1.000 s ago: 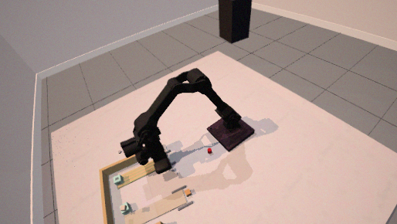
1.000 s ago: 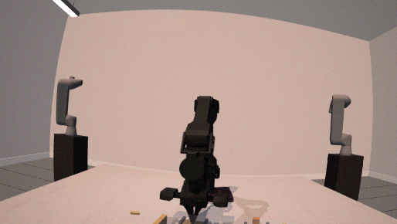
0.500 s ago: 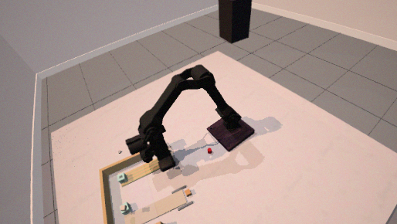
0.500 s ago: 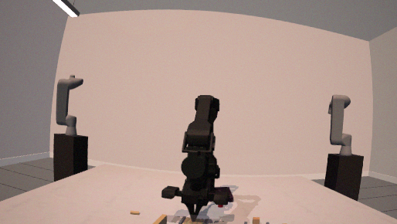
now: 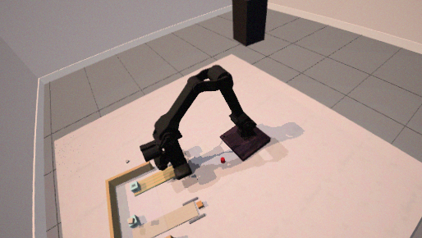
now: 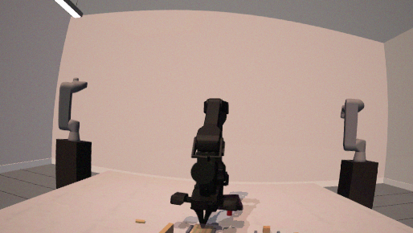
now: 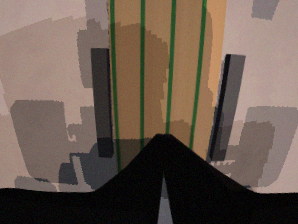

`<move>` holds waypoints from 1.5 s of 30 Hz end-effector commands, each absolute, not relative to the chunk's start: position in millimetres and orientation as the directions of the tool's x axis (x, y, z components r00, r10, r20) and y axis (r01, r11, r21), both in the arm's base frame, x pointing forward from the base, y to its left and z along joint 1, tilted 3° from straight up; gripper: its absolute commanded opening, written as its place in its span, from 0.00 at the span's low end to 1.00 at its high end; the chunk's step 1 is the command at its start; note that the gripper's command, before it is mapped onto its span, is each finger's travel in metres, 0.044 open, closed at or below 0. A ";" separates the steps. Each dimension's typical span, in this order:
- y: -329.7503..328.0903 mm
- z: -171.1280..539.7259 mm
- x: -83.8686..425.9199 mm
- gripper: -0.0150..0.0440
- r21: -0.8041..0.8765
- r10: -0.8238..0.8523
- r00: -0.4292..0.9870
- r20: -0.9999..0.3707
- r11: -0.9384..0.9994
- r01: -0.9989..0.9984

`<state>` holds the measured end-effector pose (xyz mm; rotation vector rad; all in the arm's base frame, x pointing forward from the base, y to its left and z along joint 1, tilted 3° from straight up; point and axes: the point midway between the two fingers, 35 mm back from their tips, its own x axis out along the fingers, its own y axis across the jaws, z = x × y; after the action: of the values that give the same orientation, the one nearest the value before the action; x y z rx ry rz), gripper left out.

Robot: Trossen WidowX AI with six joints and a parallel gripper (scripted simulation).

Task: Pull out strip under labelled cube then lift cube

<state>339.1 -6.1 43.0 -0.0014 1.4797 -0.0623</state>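
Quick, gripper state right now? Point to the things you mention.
Gripper (image 5: 182,172) (image 6: 203,226) (image 7: 162,140): closed, fingertips together, nothing held; it points down over the green-lined strip (image 5: 158,179) (image 7: 157,65).

Strip (image 7: 156,75) w/ green lines; dark rails (image 7: 101,102) either side; fingertips meet.

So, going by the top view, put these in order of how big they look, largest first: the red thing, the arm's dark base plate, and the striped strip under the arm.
1. Dark base plate
2. Striped strip, even partly hidden
3. Red thing
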 end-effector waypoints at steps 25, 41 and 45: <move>-3.4 33.8 292.4 0.25 -0.036 -0.039 0.069 -0.997 0.999 0.040; -2.2 31.6 267.7 0.25 -0.036 -0.039 0.067 -0.997 0.999 0.040; -1.8 31.1 261.4 0.25 -0.036 -0.039 0.066 -0.997 0.999 0.040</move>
<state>272.0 -2.5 36.8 -0.0027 1.4797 -0.0593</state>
